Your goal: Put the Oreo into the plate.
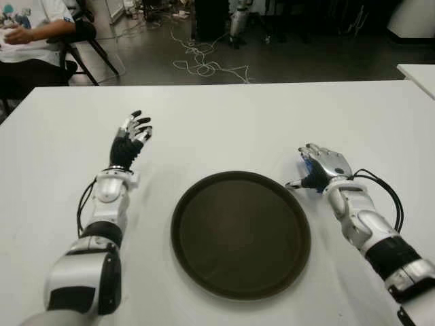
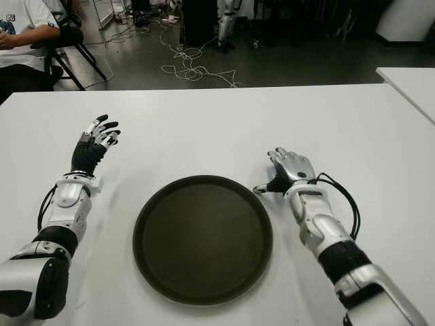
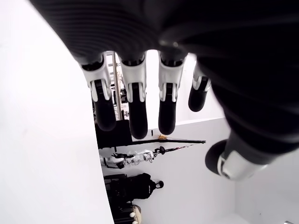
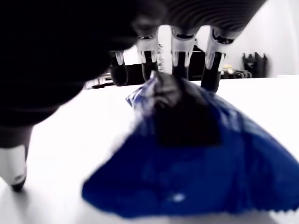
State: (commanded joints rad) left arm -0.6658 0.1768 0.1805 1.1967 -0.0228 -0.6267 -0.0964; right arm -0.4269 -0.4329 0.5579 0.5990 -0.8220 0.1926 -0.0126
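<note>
The Oreo [image 4: 196,163] is a blue packet lying on the white table [image 1: 238,129], just right of the dark round plate [image 1: 240,234]. My right hand [image 1: 323,165] is spread over it, palm down. The fingers reach past its far side and the thumb [image 4: 14,172] points down to the table, apart from the packet. Only a sliver of blue [image 1: 307,166] shows under the palm in the eye views. Nothing lies in the plate. My left hand [image 1: 132,132] is open, fingers stretched forward, left of the plate and holding nothing.
A second white table corner [image 1: 418,71] shows at the far right. Beyond the table's far edge a seated person [image 1: 34,30] is at the far left, with cables [image 1: 204,64] on the floor.
</note>
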